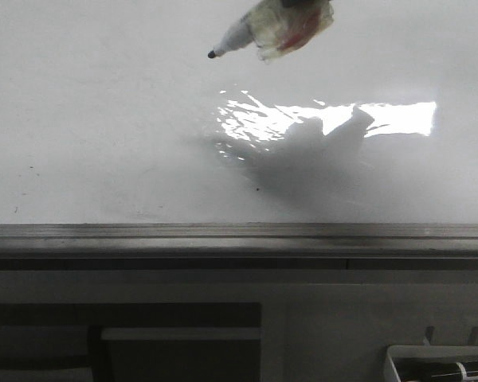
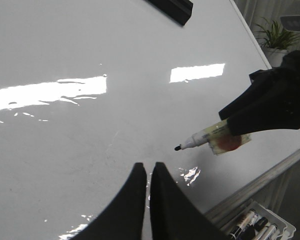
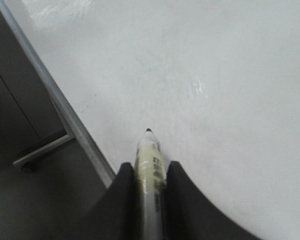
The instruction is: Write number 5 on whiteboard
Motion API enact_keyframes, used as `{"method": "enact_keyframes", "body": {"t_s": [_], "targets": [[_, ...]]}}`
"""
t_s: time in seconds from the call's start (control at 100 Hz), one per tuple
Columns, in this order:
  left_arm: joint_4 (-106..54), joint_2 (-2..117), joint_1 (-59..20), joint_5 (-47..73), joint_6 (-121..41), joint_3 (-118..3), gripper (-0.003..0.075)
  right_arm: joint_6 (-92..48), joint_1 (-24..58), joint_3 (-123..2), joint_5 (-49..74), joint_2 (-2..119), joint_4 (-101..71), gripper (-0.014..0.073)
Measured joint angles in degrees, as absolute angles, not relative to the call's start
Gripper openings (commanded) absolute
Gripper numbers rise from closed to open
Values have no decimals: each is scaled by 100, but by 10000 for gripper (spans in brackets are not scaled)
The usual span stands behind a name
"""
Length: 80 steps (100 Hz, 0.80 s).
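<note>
Right gripper [image 3: 149,172] jaws clamp the light, rigid marker [image 2: 202,137] mid-barrel above the bare, slick whiteboard [image 1: 103,119]; left gripper [image 2: 148,175] jaws closed, empty.

Large glossy white whiteboard [image 1: 103,119], bare of any stroke. Pale-barrelled, dark-tipped marker [image 1: 247,33] above its bright glare patch [image 1: 327,119], tip down-left. Grey metal rail [image 1: 239,232] along board's lower edge.

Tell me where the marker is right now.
The marker is clamped in the right gripper, at the top centre-right of the front view, its black tip pointing left over the bare whiteboard, above the glare patch.
</note>
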State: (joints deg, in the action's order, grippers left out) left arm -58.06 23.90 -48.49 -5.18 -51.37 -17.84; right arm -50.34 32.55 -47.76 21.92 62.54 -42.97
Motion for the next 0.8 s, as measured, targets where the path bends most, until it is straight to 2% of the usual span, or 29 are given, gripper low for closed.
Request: {"method": "enact_keyframes", "body": {"t_s": [0.24,0.8], "targets": [[-5806,2381,-4849,-270,-5137,-1784,-20,-4901,2898,-4780,2052,6435,-4297,-40],[-5806,2381,-4836,-225,-5137,-1784,-20,-4891,2620,-4780,1948,6683,-4297,-40]]}}
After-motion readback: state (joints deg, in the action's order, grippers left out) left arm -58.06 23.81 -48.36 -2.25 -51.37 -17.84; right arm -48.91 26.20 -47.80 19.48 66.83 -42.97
